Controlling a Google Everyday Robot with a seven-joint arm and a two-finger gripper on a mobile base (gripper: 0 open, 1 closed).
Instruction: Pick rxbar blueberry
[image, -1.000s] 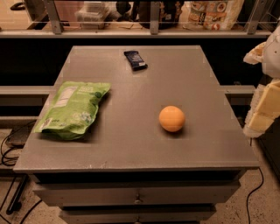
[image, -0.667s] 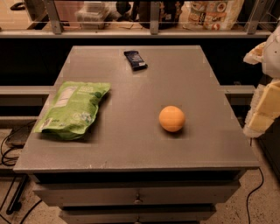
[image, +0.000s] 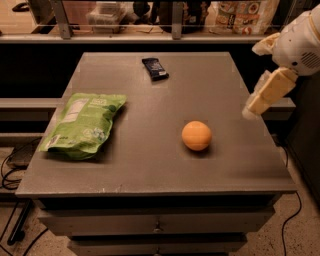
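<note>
The rxbar blueberry (image: 155, 69) is a small dark navy bar lying flat near the far edge of the grey table (image: 150, 165), around the middle. My gripper (image: 255, 80) hangs at the right edge of the view, above the table's right side. It is open and empty, with cream fingers (image: 271, 90) pointing down and left. It is well to the right of the bar and nearer the camera than it.
A large light-green pouch (image: 85, 124) lies on the table's left side. An orange ball (image: 196, 135) sits right of centre, below and left of the gripper. A shelf with packages (image: 240, 15) runs behind the table. Cables (image: 10, 170) lie on the floor at left.
My gripper has moved to the left and farther from the camera, over the table's right edge. The bar, pouch and ball have not moved.
</note>
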